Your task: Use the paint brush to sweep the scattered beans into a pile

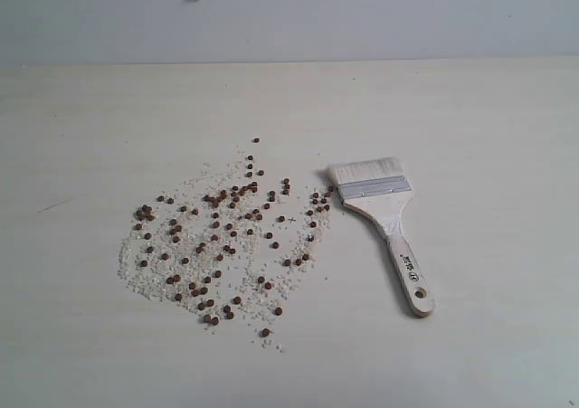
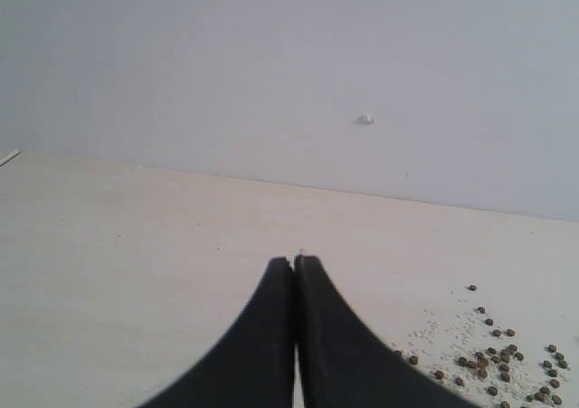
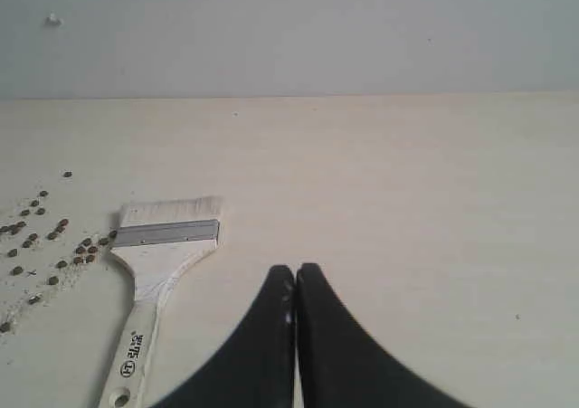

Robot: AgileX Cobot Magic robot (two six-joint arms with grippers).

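**Both Grippers Closed, Brush Lying Free**

Right gripper (image 3: 295,268): jaws pressed together, empty, over the bare table (image 3: 434,200). Paint brush (image 3: 167,234) lies flat near it, between it and the scattered beans (image 1: 217,236) and off-white grains (image 1: 145,277). Left gripper (image 2: 296,261): closed, empty, with beans nearby.

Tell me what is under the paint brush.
The paint brush lies flat on the pale table, nothing visibly propping it. The nearest beans stop beside its bristles; whether any bean or grain is trapped beneath is hidden by the brush itself.
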